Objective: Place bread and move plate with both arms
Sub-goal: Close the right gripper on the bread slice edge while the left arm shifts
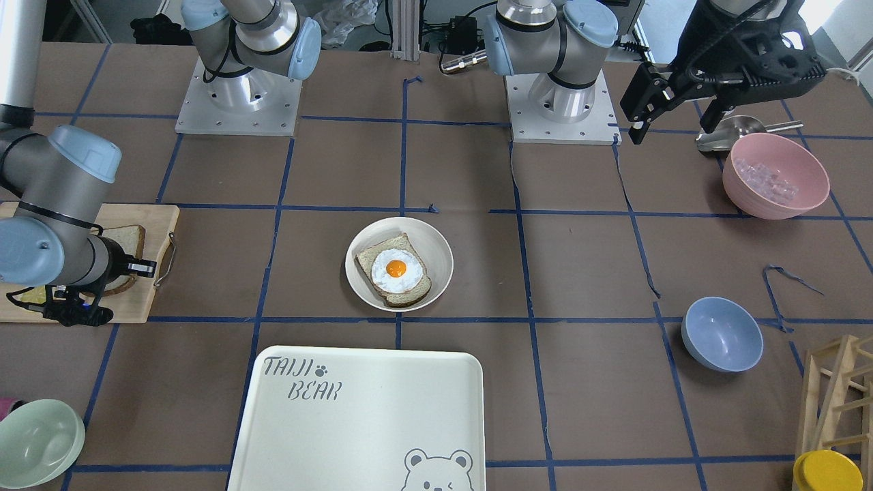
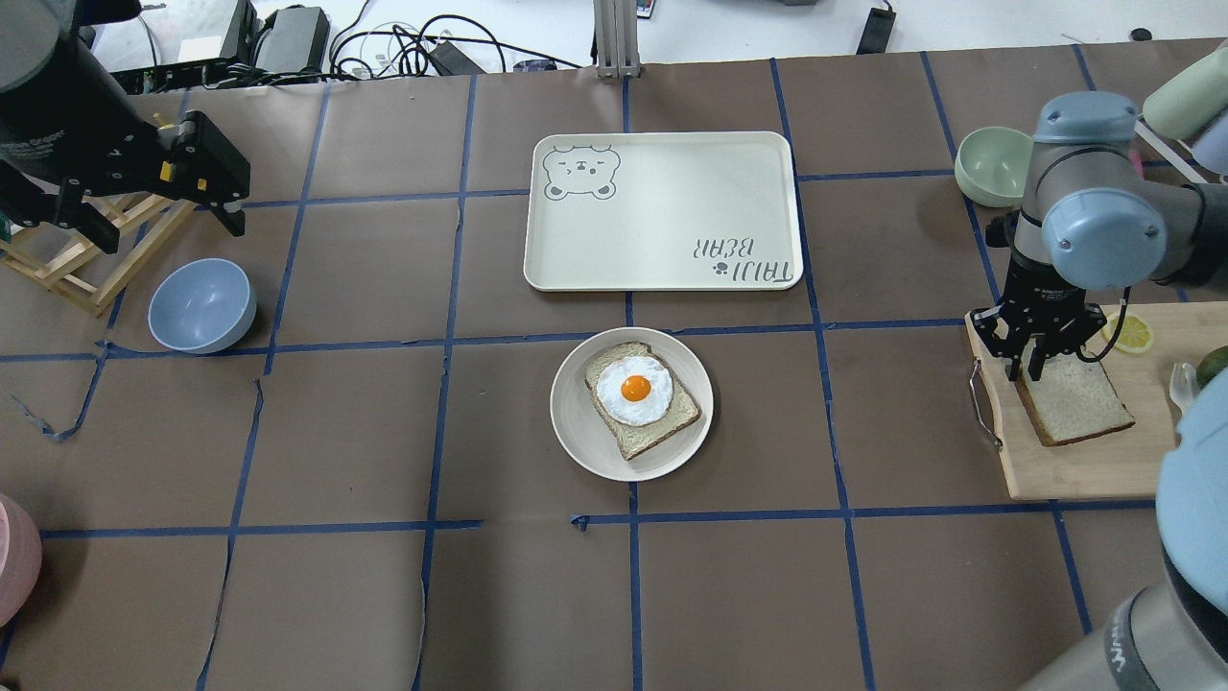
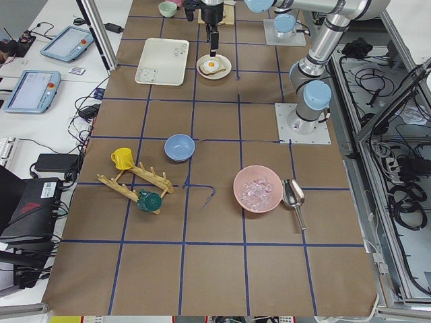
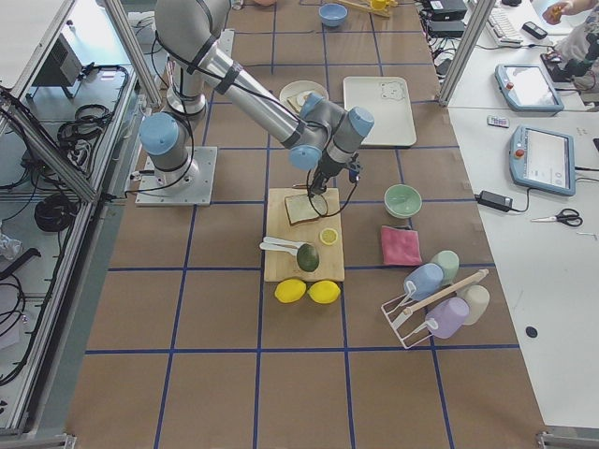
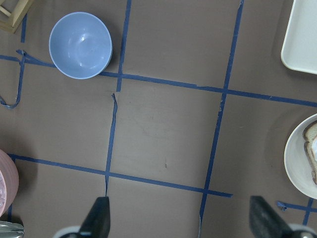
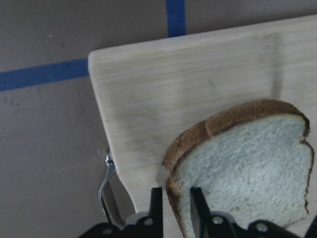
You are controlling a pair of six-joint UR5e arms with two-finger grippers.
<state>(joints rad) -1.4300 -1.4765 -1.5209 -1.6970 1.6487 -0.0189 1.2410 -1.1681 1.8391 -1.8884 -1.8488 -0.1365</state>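
The plain bread slice [image 2: 1079, 403] lies on a wooden cutting board [image 2: 1084, 465] at the table's right end. My right gripper [image 2: 1036, 360] points down at the slice's far-left edge. In the right wrist view its fingers [image 6: 156, 201] are still part open, astride the crust of the bread [image 6: 247, 163]; I cannot tell whether the slice is off the board. The round cream plate [image 2: 576, 432] sits mid-table holding a slice topped with a fried egg [image 2: 633, 389]. My left gripper [image 2: 163, 226] hangs open and empty high above the table's left side, far from the plate [image 5: 297, 158].
The large bear-print tray [image 2: 662, 211] lies just beyond the plate. A blue bowl [image 2: 201, 305] and a wooden rack [image 2: 86, 259] stand on the left. A pink bowl of ice [image 1: 775, 175] and a scoop are near the left base. A green bowl [image 2: 993, 165] and a lemon slice [image 2: 1132, 333] are near the board.
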